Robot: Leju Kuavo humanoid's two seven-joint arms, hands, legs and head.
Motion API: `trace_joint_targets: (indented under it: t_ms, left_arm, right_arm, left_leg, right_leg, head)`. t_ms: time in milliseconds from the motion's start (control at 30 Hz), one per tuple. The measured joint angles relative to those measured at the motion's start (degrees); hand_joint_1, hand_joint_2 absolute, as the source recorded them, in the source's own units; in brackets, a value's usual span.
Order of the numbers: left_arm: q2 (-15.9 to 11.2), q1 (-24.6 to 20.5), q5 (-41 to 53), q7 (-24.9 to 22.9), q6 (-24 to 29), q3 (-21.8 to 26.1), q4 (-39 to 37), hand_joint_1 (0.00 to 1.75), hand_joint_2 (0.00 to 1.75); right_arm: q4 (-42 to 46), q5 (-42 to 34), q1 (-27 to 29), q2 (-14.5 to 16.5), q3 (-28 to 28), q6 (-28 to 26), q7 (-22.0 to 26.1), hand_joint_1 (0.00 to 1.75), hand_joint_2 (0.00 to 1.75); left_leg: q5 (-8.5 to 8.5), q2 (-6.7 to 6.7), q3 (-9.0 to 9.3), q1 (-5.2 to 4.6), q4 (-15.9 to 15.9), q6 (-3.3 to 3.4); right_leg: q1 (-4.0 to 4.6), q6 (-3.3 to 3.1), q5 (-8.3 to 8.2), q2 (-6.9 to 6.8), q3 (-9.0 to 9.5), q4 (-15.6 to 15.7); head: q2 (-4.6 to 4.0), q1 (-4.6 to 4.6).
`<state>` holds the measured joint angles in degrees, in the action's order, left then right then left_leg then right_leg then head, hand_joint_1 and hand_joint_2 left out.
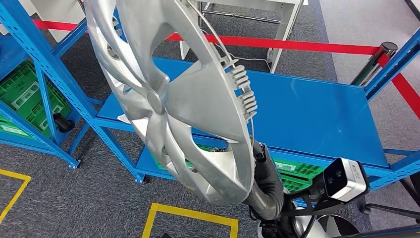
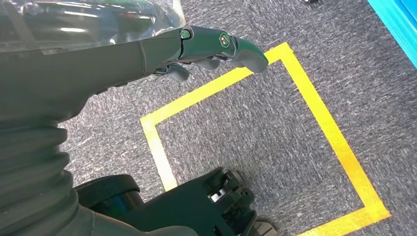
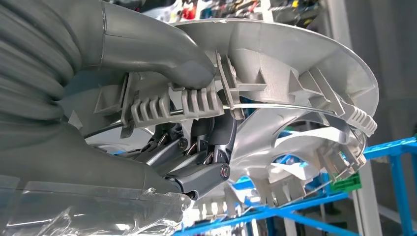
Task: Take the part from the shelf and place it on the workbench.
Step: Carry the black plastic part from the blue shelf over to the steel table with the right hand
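Note:
The part is a large silver wheel cover [image 1: 173, 99], held up tilted close to my head camera. It hides much of the blue shelf [image 1: 307, 109] behind it. My right hand [image 1: 258, 151] grips its lower rim from the back, with the arm rising from the bottom right. In the right wrist view the thumb [image 3: 167, 54] presses on the ribbed clips of the wheel cover [image 3: 295, 64] and the dark fingers [image 3: 206, 147] curl under the rim. My left hand [image 2: 196, 46] hangs over the carpet with straight fingers and holds nothing.
The blue shelf board is bare, with green crates [image 1: 25, 99] in the rack at left and another [image 1: 297, 173] below. Red barrier tape [image 1: 297, 45] runs to a black post [image 1: 384, 49]. A white table [image 1: 277, 15] stands behind. Yellow floor tape [image 1: 188, 215] marks a square.

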<state>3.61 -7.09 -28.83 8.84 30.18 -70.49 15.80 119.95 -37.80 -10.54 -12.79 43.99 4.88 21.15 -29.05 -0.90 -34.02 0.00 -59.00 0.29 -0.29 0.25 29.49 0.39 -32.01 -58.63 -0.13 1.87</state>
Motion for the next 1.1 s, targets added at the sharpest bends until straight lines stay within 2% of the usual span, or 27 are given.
trace_joint_targets:
  t_ms: [367,1100]
  left_arm:
    - [0.0,0.0,0.0,-0.4,-0.2,0.0,0.0,0.0,1.75]
    - [0.0,-0.1,-0.5,-0.6,-1.0,0.0,0.0,0.0,1.75]
  right_arm:
    - [0.4,2.7,0.8,-1.4,-0.1,-4.2,-1.9,1.75,1.75]
    - [1.0,3.4,1.5,-3.3,-0.5,-7.2,-2.7,1.75,1.75]
  left_leg:
    - [0.0,0.01,0.01,0.0,0.0,-0.01]
    - [-0.06,0.01,0.01,-0.05,-0.1,-0.05]
  right_leg:
    - [0.0,-0.04,0.03,0.01,0.0,0.0]
    - [-0.06,-0.05,0.03,0.01,0.0,0.0]
  head:
    - [0.0,-0.01]
    - [0.0,-0.01]
